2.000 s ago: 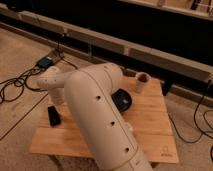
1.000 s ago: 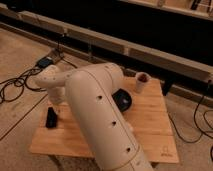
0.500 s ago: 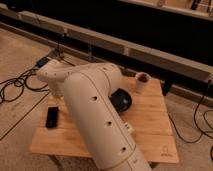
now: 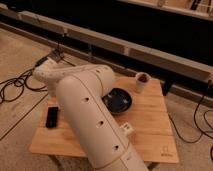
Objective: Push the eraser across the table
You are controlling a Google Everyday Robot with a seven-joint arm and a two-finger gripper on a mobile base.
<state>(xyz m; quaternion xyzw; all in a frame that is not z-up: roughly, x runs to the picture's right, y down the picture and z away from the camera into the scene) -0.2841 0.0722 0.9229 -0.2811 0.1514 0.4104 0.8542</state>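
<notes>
The eraser [image 4: 52, 117], a small flat black block, lies near the left edge of the light wooden table [image 4: 150, 120]. My white arm [image 4: 85, 110] rises from the bottom of the view and bends at an elbow [image 4: 48, 75] above the table's far left corner. The eraser lies just left of the arm's thick segment, apart from it as far as I can see. The gripper is hidden behind the arm's upper links, somewhere over the table's far left part.
A dark round bowl [image 4: 118, 100] sits mid-table, partly covered by the arm. A white cup [image 4: 142, 81] stands at the far edge. A small white labelled object [image 4: 127, 130] pokes out beside the arm. Cables [image 4: 15, 90] trail on the floor to the left, and a long ledge [image 4: 150, 55] runs behind.
The arm's elbow has swung slightly left and farther back over the last two seconds. The eraser sits in nearly the same spot.
</notes>
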